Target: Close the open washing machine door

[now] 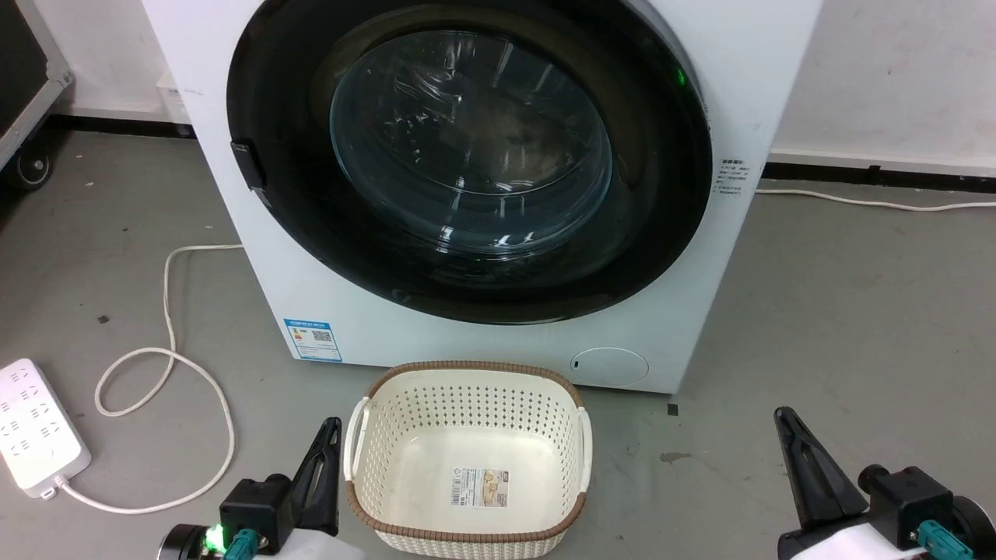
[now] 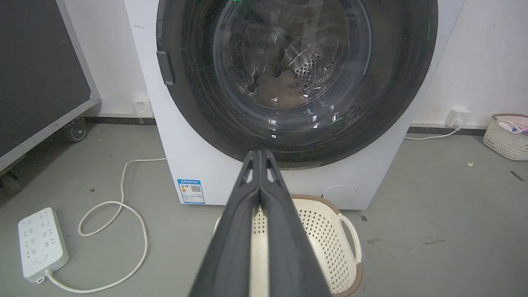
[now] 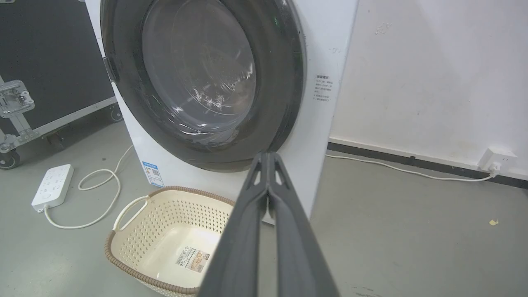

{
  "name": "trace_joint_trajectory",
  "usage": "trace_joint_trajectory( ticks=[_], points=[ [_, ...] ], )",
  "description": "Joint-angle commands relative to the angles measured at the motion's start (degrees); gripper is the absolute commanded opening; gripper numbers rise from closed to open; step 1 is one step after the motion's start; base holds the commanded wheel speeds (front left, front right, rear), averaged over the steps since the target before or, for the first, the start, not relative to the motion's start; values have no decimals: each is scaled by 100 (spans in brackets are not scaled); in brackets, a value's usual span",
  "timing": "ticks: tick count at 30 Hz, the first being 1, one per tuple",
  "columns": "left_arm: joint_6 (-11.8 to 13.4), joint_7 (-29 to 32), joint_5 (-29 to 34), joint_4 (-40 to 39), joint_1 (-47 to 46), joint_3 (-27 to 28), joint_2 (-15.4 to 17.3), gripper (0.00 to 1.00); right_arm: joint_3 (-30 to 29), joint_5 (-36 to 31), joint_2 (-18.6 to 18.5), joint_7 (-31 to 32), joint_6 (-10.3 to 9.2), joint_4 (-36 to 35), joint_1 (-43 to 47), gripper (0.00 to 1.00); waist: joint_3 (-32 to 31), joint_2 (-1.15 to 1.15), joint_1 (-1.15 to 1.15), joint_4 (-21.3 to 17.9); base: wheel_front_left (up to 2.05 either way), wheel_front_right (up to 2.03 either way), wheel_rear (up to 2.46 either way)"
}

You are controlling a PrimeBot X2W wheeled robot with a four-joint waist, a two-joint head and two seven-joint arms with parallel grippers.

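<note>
Ahead of both pincers, beyond their tips, the washing machine door (image 1: pixel 471 148) lies flat against the front of the washing machine (image 1: pixel 436 342), seated flush on the white panel. Its bulging glass centre faces straight back toward me. Being round, it presents no long axis. Its dark latch tab (image 1: pixel 249 165) sits on the side of my left pincer (image 1: pixel 334 426). That pincer is fully closed on itself and holds nothing. My right pincer (image 1: pixel 782 416) is likewise closed and empty. Between the two pincers a cream basket (image 1: pixel 467 367) stands on the floor (image 1: pixel 817 311), just before the machine. A white power strip (image 1: pixel 35 428) lies left of my left pincer.
</note>
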Motion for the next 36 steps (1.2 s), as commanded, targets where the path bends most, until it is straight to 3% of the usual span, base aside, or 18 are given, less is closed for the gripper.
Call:
trace_joint_trajectory(
  ticks=[1,36],
  points=[
    [38,37,44,-41,-70,18,3,0,14,-24,13,42,-2,-49,-84,0,2,0,-1,-5,0,0,0],
    [160,447,231,-279,-140,156,-9,0,73,-79,23,452,-3,-143,-202,0,37,0,-1,-99,0,0,0]
  ],
)
